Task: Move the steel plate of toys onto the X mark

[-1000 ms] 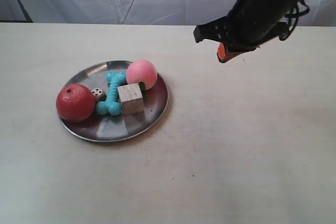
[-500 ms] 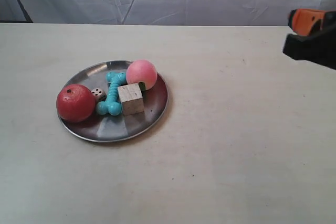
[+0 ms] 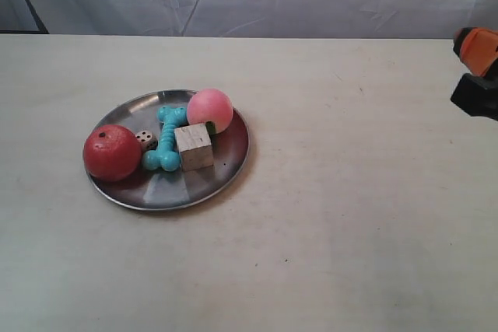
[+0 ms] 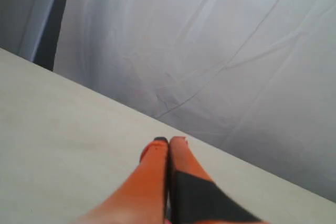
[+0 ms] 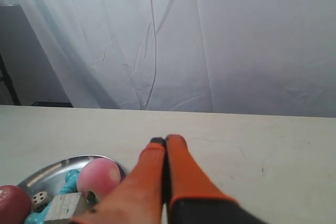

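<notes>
off the steel plate [image 3: 175, 188], right gripper [image 5: 166, 141] closed

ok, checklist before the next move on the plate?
1. Load on steel plate: ok. The red fruit, peach, bone, cube and die are all aboard.
2. Plate flat on table: ok.
3. Grasp-ready right gripper: not ok, shut and empty.
4. Grasp-ready left gripper: not ok, shut and empty, with the plate outside its view.
5. X mark located: cannot tell, not made out in any view.
</notes>
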### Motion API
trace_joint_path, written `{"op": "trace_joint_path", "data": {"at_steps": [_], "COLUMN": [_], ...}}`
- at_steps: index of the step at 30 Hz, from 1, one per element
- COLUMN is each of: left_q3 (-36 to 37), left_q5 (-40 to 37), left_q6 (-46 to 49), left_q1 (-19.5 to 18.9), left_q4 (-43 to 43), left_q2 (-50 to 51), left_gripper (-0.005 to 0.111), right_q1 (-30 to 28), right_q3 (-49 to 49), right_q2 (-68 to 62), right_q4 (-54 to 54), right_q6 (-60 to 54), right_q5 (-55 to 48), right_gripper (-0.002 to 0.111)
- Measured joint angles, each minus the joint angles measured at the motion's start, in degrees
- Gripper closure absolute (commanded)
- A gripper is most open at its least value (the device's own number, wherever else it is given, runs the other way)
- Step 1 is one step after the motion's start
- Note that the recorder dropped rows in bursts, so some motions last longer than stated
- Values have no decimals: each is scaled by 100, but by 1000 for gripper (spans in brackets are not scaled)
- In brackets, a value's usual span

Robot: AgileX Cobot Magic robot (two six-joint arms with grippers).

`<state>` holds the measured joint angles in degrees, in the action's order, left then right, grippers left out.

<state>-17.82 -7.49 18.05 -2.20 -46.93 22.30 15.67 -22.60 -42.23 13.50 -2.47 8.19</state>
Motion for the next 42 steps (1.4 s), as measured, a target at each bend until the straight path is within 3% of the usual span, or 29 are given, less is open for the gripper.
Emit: {"op": "trace_joint_path", "data": {"at_steps": [13, 24, 32, 42], "left_q3": [268, 268, 268, 277], "left_q5": [470, 577, 790, 854], "left_q6": [0, 0, 0, 92], "left_q1": [351, 434, 434, 434], "left_q4": [-115, -85, -85, 162], "left_q2": [0, 0, 0, 0], "left_gripper": [107, 107, 107, 107], "right_q1": [-120, -1056, -1064, -1064], "right_q3": [130, 2112, 2255, 2255], "right_q2": [888, 3306, 3440, 3440], "right_q4": [0, 0, 20, 20], "right_q6": [0, 0, 0, 0], "right_q5": [-24, -15, -1479, -1605], "right_gripper": [108, 108, 108, 108]}}
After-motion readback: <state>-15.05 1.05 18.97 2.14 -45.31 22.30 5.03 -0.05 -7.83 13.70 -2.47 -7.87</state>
